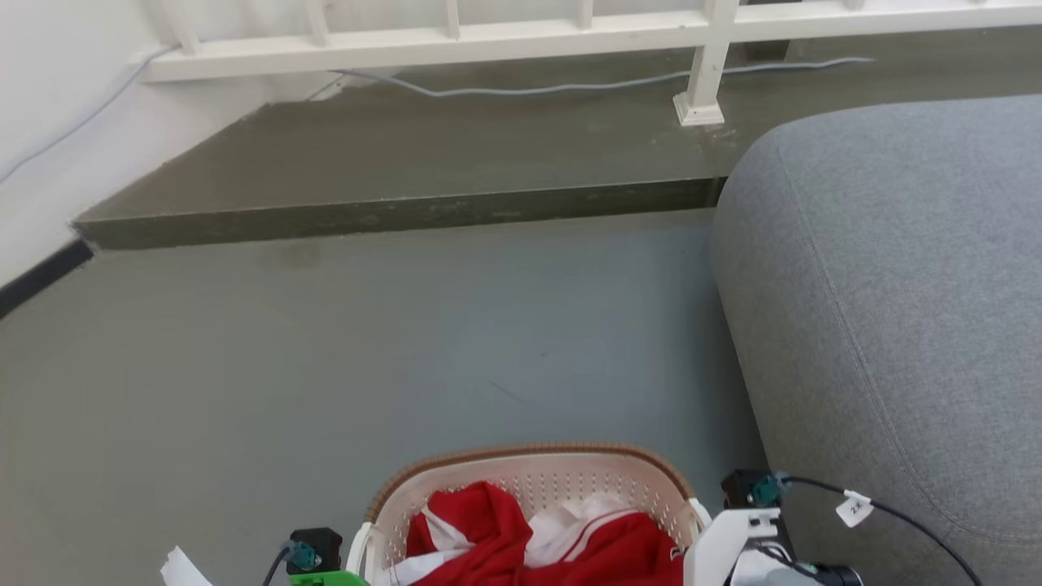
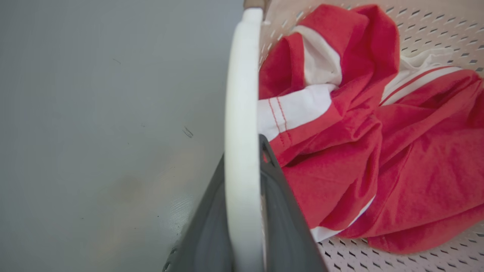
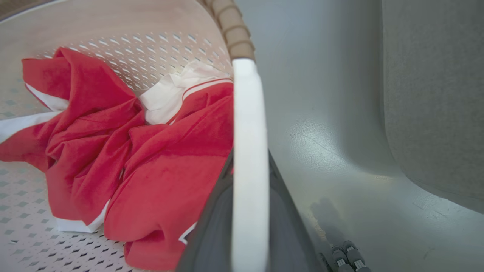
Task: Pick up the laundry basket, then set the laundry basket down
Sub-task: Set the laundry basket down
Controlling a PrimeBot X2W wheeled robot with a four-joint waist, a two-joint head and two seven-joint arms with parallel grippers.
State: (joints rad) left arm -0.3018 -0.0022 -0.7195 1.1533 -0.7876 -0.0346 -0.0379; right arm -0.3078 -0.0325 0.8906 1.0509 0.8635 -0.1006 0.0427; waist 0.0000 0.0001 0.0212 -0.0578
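Spotted a white tag [image 1: 855, 509] on the black cable [image 1: 816, 484] by the right arm; marking too small to read surely. Found the laundry basket [image 1: 529, 480] at near centre over the grey floor [image 1: 366, 342], just left of the grey sofa [image 1: 895, 285], opening upward, white handles out to left and right; long axis not judged, near half cut off. Held a crumpled red-and-white garment [image 1: 488, 521] inside. Saw the left hand [image 2: 242, 151] clamped on the left handle [image 2: 242, 94] and the right hand [image 3: 250, 155] clamped on the right handle [image 3: 247, 113], one dark finger on each side.

Grey floor [image 1: 407, 342]; raised dark step [image 1: 407, 155] behind, bearing white railing [image 1: 505, 37], trailing cable [image 1: 570, 85]; white wall [image 1: 49, 122] left; grey upholstered sofa [image 1: 895, 285] right.
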